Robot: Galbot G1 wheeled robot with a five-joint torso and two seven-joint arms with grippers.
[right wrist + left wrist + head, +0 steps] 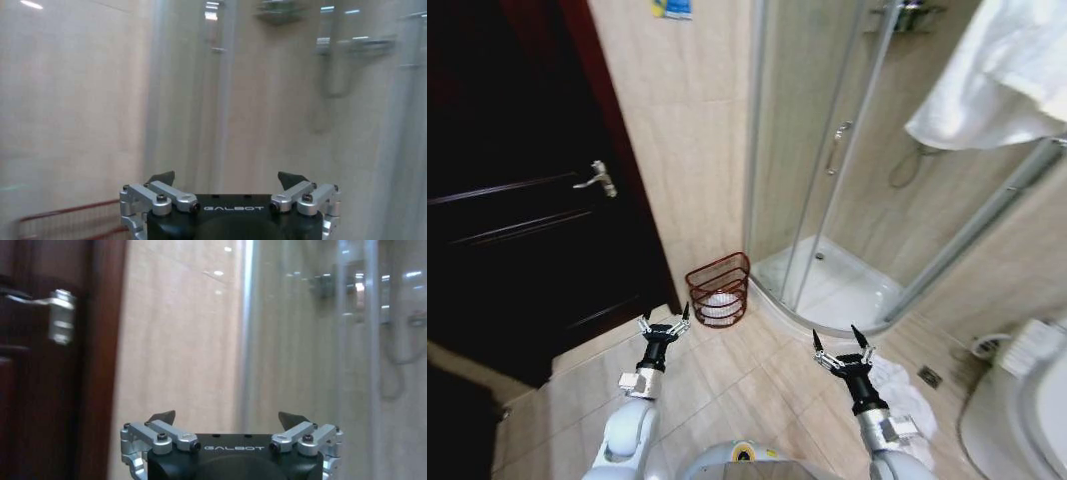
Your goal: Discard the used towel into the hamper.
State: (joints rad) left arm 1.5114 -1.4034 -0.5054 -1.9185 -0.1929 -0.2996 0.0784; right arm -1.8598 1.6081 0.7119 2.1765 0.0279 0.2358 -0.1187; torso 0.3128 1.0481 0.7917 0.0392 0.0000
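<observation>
Head view has the hamper (719, 290) on the floor by the shower enclosure (847, 200), white cloth inside, and a crumpled towel (905, 398) right of the right gripper (843, 346). Left gripper (665, 321) and right are both spread wide, empty, with bare tile ahead. Left wrist view catches the door handle (59, 315); right wrist view mostly the shower enclosure, with a bit of the hamper's rim (67, 217).

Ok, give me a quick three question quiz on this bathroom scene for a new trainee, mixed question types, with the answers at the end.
1. True or false: the left gripper is holding a towel.
2. Where does the hamper stand?
A. inside the shower
B. on the floor between the dark door and the shower enclosure
C. beside the toilet
3. Fill in: the white towel on the floor lies by the ____ gripper.

Key: 1 false, both grippers are open and empty. 2 B. 3 right.
</observation>
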